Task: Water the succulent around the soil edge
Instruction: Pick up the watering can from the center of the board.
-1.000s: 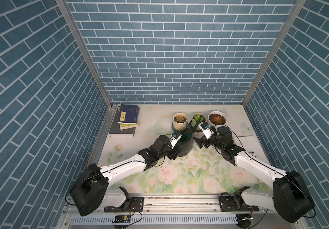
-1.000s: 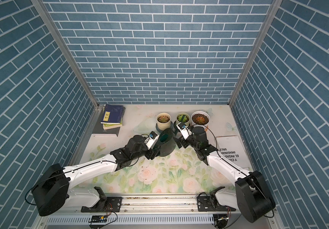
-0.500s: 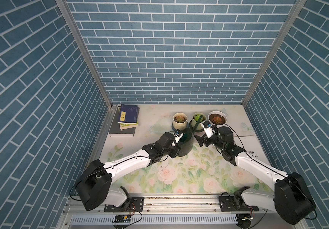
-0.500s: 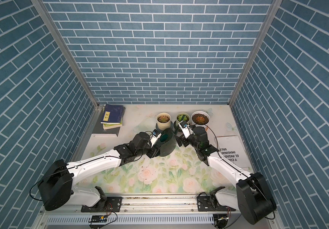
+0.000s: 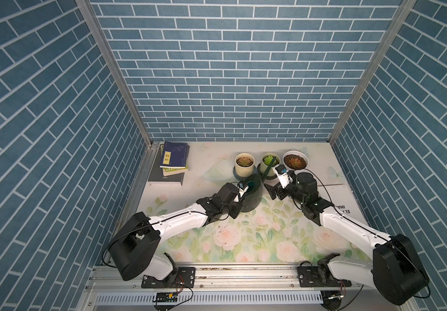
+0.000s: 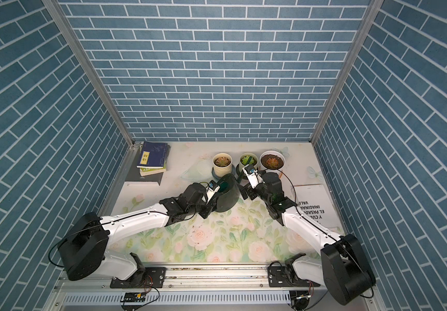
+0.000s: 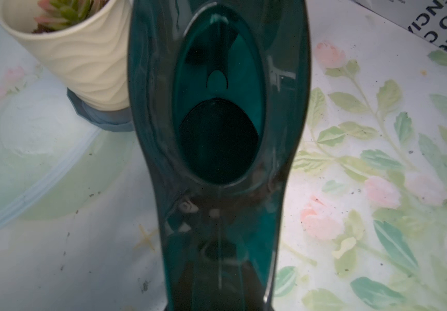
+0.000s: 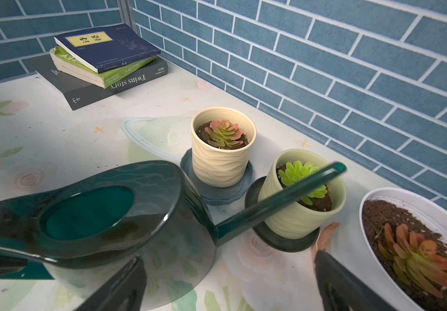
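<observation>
Three potted plants line the back of the flowered desk (image 5: 243, 242): a pinkish rosette (image 8: 223, 133) in a cream ribbed pot (image 8: 219, 164), a bright green succulent (image 8: 297, 172) in a pale green ribbed pot (image 8: 295, 218), and an orange-red rosette (image 8: 416, 258) in a shallow white bowl (image 8: 375, 195). The dark green translucent plastic watering can (image 8: 109, 215) appears to rest on the desk just in front of them. Its long spout (image 8: 284, 199) slants up, with its tip over the pale green pot, probably the target.

The left tool (image 5: 241, 195) sits at the can's handle. I cannot tell whether it is clamped there, because the handle fills the wrist view. The right tool (image 8: 227, 258) hangs beside the can, fingers (image 8: 125, 285) wide apart, holding nothing.

For a sound grasp, seat the handle deep and square before lifting. Then tilt slowly, tracing the tip along the soil by the pot wall, clear of the leaves.
</observation>
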Available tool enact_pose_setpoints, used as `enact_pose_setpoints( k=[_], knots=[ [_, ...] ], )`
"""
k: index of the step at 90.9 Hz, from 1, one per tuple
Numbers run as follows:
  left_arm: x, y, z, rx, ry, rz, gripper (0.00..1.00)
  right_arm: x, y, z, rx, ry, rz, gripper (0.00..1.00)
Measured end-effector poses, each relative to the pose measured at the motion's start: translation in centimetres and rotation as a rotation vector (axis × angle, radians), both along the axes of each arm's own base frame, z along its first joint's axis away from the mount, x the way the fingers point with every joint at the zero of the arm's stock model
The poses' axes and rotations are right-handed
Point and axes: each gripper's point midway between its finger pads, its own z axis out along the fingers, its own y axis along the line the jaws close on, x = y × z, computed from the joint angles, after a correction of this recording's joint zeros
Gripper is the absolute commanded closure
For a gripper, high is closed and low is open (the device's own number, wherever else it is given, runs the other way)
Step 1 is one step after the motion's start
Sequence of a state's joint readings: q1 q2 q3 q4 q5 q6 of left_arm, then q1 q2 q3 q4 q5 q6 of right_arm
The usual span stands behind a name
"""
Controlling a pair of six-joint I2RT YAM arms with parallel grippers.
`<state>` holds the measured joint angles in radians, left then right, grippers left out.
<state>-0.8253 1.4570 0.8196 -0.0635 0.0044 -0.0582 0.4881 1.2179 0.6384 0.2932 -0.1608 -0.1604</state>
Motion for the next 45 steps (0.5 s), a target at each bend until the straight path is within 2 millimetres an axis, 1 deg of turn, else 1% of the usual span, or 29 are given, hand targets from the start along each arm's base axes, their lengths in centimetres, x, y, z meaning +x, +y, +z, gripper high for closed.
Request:
enact_pose_setpoints(
  k=[4, 11, 23, 32, 41, 45],
  knots=[
    [-0.1, 0.0, 0.0, 0.001, 0.003, 0.0, 0.86, 0.0, 0.0, 0.0, 0.0, -0.001, 0.0, 0.0],
    [-0.2, 0.3, 0.2, 0.006, 0.003, 0.003, 1.0, 0.0, 0.0, 0.0, 0.0, -0.001, 0.0, 0.01],
    [-0.4, 1.4, 0.6, 0.038, 0.001, 0.033, 1.0, -0.1, 0.0, 0.1, 0.001, -0.001, 0.0, 0.01],
    [-0.3, 2.3, 1.3, 0.083, 0.003, 0.058, 1.0, -0.4, -0.2, 0.8, 0.005, -0.009, 0.0, 0.01],
    [-0.2, 2.9, 2.9, 0.137, 0.007, 0.065, 1.0, -0.9, -0.6, 2.5, 0.022, -0.048, -0.008, 0.01],
    [-0.1, 3.2, 4.0, 0.155, 0.003, 0.065, 1.0, -1.0, -1.0, 3.7, 0.033, -0.08, -0.024, 0.0]
  ],
)
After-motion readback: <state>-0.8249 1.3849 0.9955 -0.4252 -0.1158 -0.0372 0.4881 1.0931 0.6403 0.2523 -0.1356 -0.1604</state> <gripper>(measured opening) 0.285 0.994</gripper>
